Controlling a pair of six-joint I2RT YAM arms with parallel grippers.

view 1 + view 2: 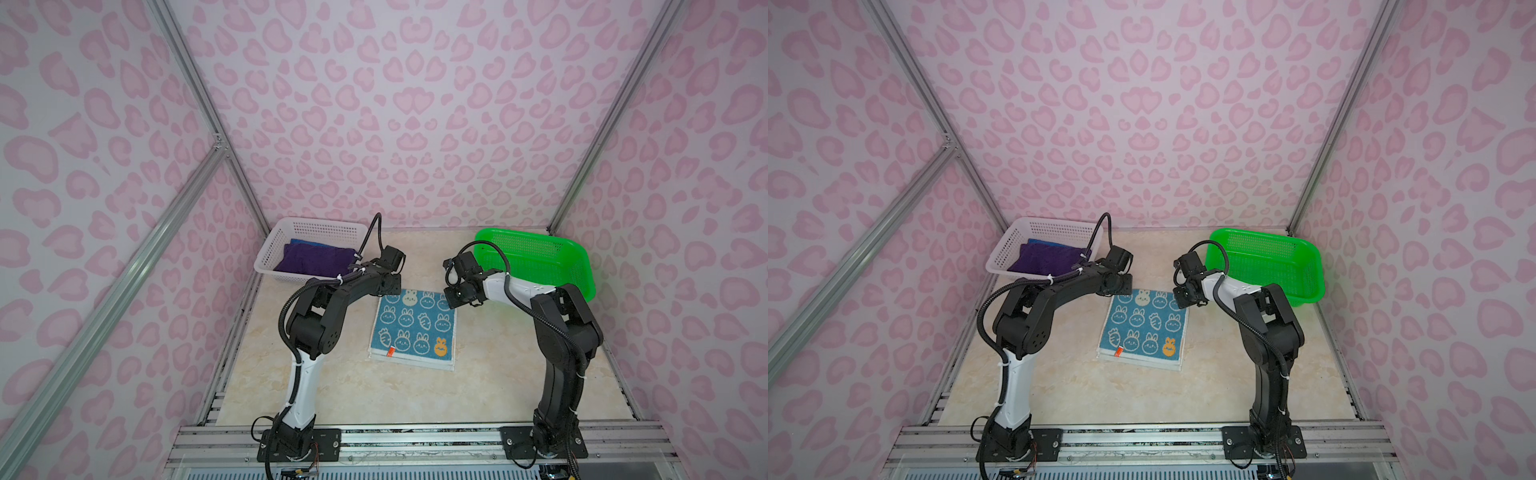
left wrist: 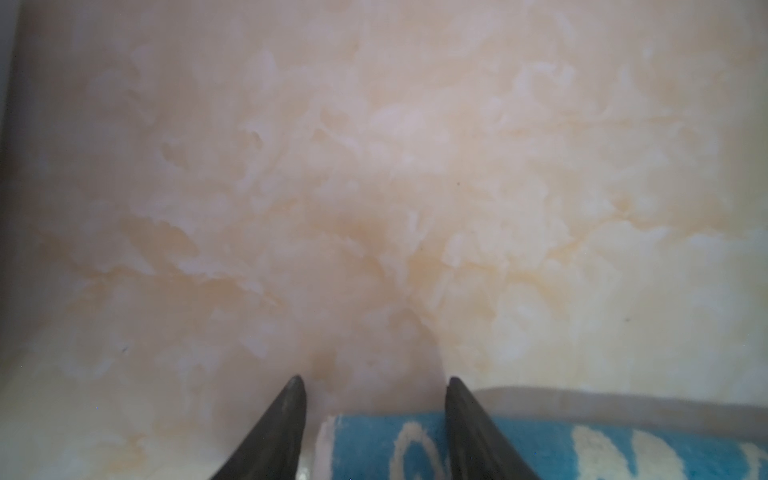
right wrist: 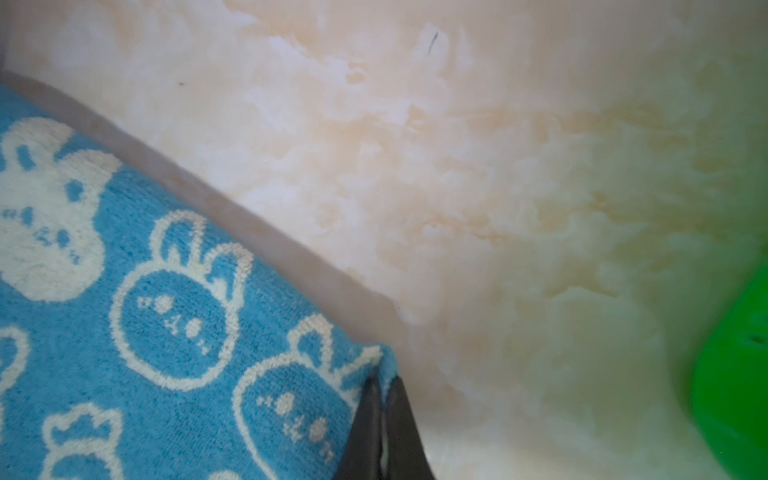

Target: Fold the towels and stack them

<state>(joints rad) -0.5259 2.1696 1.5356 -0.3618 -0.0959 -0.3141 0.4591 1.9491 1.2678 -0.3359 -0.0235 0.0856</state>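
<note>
Lying folded at centre, the teal terry towel with white rabbits is clamped at its far right corner by the right gripper. The left gripper has jaws apart over its far left corner. The dark purple terry towel lies in the white perforated basket, far left.

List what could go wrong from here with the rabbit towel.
The right end effector pinches only the corner tip of the rabbit towel, so it may slip. The left end effector is open around the other far corner; lifting now could skew the fold.
</note>
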